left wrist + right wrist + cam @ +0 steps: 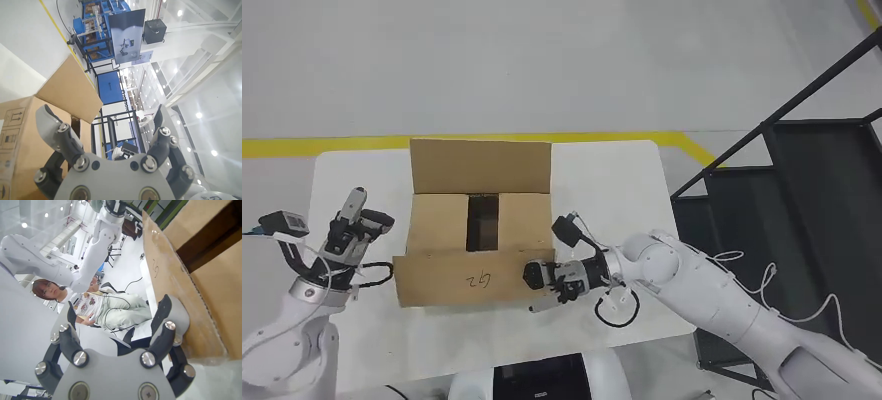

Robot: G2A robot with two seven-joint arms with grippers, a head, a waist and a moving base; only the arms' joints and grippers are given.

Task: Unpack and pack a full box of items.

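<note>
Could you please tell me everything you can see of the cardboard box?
The cardboard box is plain brown corrugated board, on the table. Its far flap stands open, its near flap, with handwriting on it, folds outward, and two inner flaps lie flat with a dark gap between them. One of the right gripper's fingers rests against the near flap.

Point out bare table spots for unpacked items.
Widest: table right of the box, out to its right edge. Also the far-left corner beside the box, and the near strip along the front flap. Crowded: left tool by the box's left side, right tool at the flap's right end.
</note>
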